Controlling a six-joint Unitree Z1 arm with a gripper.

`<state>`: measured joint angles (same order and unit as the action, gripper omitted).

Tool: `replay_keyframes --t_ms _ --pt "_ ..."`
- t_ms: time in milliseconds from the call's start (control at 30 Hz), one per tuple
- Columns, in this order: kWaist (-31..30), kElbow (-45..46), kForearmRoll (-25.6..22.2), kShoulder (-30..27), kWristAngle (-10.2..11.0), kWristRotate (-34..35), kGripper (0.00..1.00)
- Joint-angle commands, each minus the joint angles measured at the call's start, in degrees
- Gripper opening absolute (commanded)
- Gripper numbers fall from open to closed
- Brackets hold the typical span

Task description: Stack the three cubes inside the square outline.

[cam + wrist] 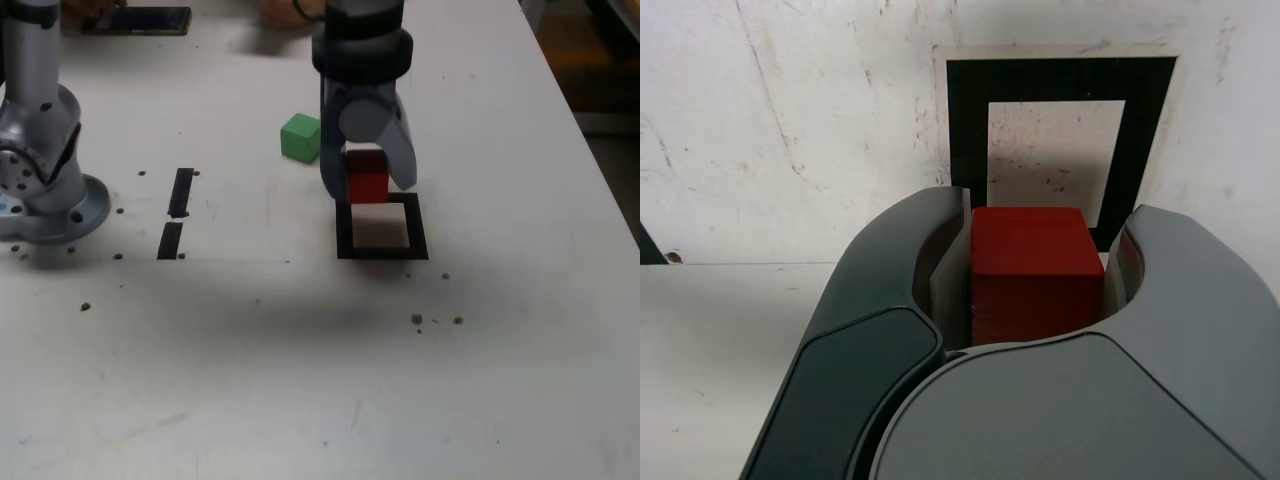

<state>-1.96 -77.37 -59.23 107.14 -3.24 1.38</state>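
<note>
Gripper [366, 180] is closed on the red cube [367, 178], its two grey fingers pressed against opposite faces; the wrist view shows this contact plainly, the cube [1036, 270] wedged between the pads with the square outline [1060, 150] lying just beyond it. Only the exterior view shows the green cube [300, 137], resting on the table well apart from the outline [382, 228], towards that view's left, and the two short black tape strips [176, 210] near the arm's base [45, 190]. Held at the far edge of the black frame, the red cube looks solid and sharp-edged. White, scuffed tabletop [300, 380] carries scattered dark specks; a phone [140, 20] lies at its far edge.
</note>
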Motion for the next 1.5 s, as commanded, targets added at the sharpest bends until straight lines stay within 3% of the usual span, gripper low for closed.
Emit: replay_keyframes --t_ms 0,500,700,967,1100,1200,1467 --pt "-0.07 0.87 1.73 0.68 -0.16 -0.01 0.08" --pt "-0.07 5.88 10.67 3.79 -0.10 -0.06 0.16" --pt "-0.07 7.84 13.92 4.04 -0.13 -0.06 0.33" --pt "-0.08 8.38 13.90 3.90 0.01 -0.94 0.66" --pt "-0.40 7.81 11.43 2.68 1.13 -1.68 0.81" --pt "-0.77 6.77 7.74 1.12 3.01 -1.39 0.85" --pt "-2.34 -1.44 -8.01 -3.91 11.92 0.15 0.87"
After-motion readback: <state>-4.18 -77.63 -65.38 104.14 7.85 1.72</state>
